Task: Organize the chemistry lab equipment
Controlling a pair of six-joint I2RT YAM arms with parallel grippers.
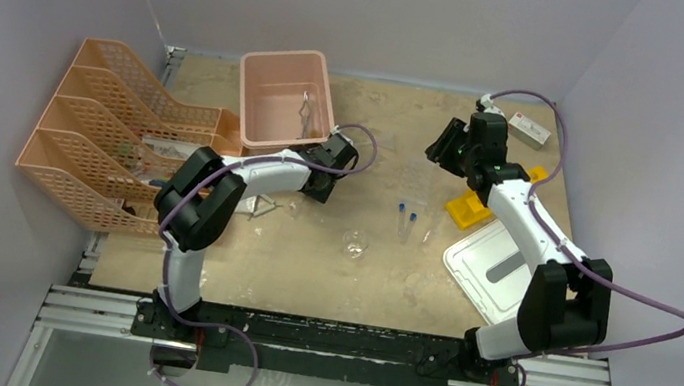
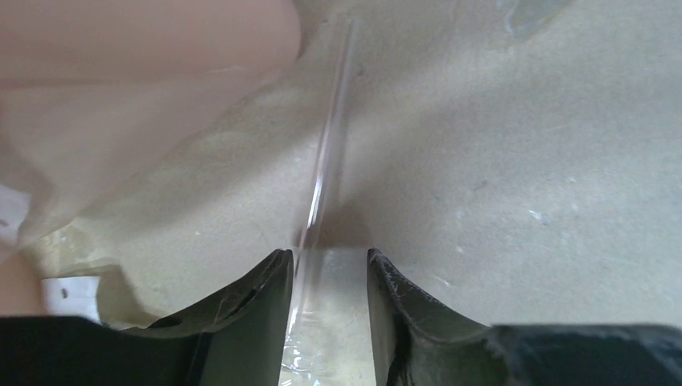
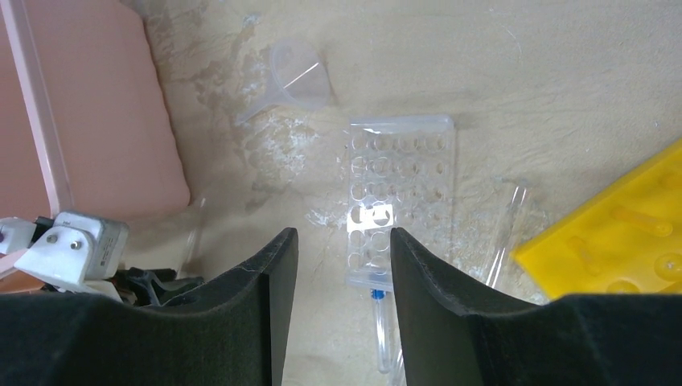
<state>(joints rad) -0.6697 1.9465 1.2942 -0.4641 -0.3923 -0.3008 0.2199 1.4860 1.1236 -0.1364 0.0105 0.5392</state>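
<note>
A slender clear tube (image 2: 326, 161) lies on the table (image 2: 523, 201), running straight ahead out of the gap in my left gripper (image 2: 330, 261). My fingers there stand apart on either side of it, the tube close against one of them and not squeezed. The pink bin (image 2: 121, 80) sits just ahead and to the left. My right gripper (image 3: 344, 237) hangs spread above the clear rack (image 3: 398, 201), with a blue-capped tube (image 3: 382, 330) at the rack's near end, a clear funnel (image 3: 293, 80) further ahead, and the yellow holed rack (image 3: 619, 233) off to the right
</note>
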